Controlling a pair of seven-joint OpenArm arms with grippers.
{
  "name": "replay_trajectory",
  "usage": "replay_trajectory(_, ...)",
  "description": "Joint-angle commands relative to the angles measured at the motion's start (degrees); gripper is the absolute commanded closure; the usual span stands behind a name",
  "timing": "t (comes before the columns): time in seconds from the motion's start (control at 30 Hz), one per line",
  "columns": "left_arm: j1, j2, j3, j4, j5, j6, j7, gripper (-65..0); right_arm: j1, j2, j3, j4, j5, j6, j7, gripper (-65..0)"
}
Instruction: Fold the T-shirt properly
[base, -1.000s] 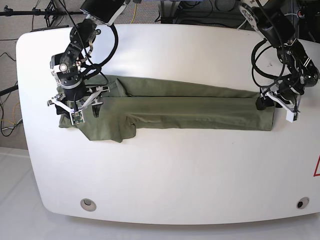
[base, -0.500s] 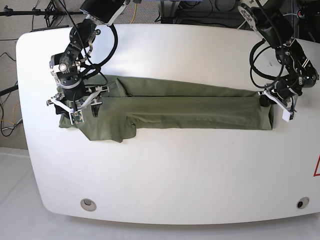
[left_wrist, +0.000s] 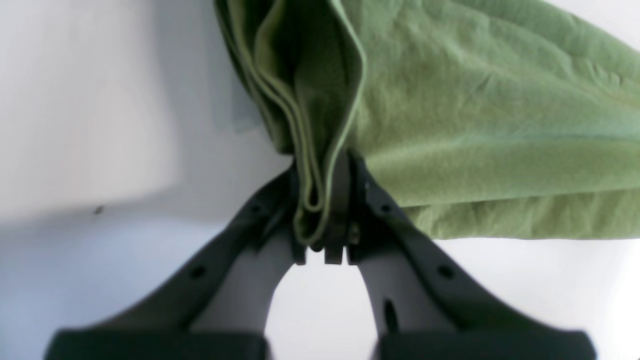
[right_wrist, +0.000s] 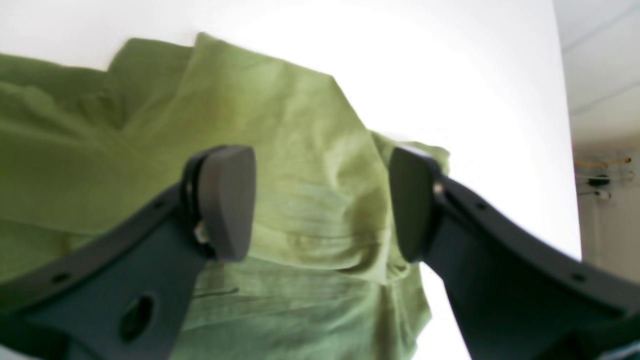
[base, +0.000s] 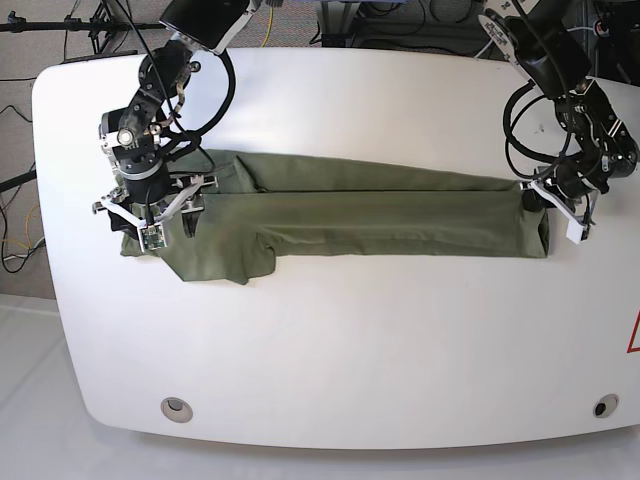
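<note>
While its jaws were pressed together on a bunched stack of hem layers, the left gripper (left_wrist: 324, 225) pinched the end of the olive-green T-shirt (base: 380, 215) that lay nearest the right edge of the white table (base: 330, 350), as the base view showed it. From that pinch the folded fabric fanned out in several thin edges. The right gripper (right_wrist: 322, 210) stood spread above the other end of the garment, its two dark pads (right_wrist: 227, 200) well apart over wrinkled cloth and not closed on it. The T-shirt lay as a long narrow band across the far half of the table, reaching from one arm to the other, with a loose flap hanging toward the near edge beside the right gripper.
</note>
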Motion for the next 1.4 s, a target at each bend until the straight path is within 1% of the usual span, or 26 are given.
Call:
replay_trajectory(0.0,-0.77,-1.0,-0.05,1.73,0.65,-0.06,-0.92,-1.9,1.04,0.21,-0.1,0.6,0.53,-0.32,1.62,-40.3)
replay_trajectory(0.03,-0.72,-0.99,0.02,1.95,0.86,-0.06,-1.24,-3.9,1.04,0.19,-0.11,0.59,0.5,-0.32,1.57,-40.3)
replay_trajectory(0.1,-0.7,-0.69,0.9,1.99,1.31,-0.06,-4.3,-15.9,0.6,0.19,-0.26,0.9,0.44,-0.32,1.48,-40.5)
replay_trajectory(0.23,-0.44,-0.57,2.19,2.59,2.07,-0.06,-6.38,-28.8,0.27,0.19,-0.36,0.77,0.47,-0.32,1.47,-40.4)
replay_trajectory(0.37,-0.29,-0.54,2.76,3.88,2.39,-0.06,-6.39,-37.1,0.23,0.19,-0.26,0.8,0.5,-0.32,1.46,-40.5)
replay_trajectory(0.43,-0.18,-0.56,2.72,4.99,2.36,-0.06,-5.44,-39.0,0.29,0.19,-0.23,0.9,0.5,-0.32,1.46,-40.5)
replay_trajectory(0.5,0.05,-0.91,1.26,7.35,1.27,-0.06,-4.02,-40.3,0.73,0.19,-0.13,1.2,0.45,-0.32,1.42,-40.4)
replay_trajectory(0.7,0.31,-0.8,0.75,13.03,1.1,-0.06,-0.89,-35.1,1.05,0.19,0.16,1.41,0.43,-0.32,1.42,-40.5)
replay_trajectory(0.77,0.47,-0.66,2.66,16.69,1.22,-0.06,-0.31,-32.1,0.77,0.19,-0.24,1.01,0.52,-0.32,1.4,-40.6)
replay_trajectory(1.1,0.82,-0.77,5.34,16.54,0.71,-0.06,0.15,-24.8,0.95,0.19,-0.44,1.28,0.63,-0.32,1.39,-40.5)
replay_trajectory(1.17,0.73,-0.93,4.92,15.04,1.02,-0.06,0.11,-20.4,0.69,0.19,-0.34,1.12,0.71,-0.32,1.13,-40.3)
replay_trajectory(1.37,0.89,-0.94,4.72,15.19,0.92,-0.06,0.49,-8.1,0.74,0.19,-0.17,1.22,0.69,-0.32,1.09,-40.4)
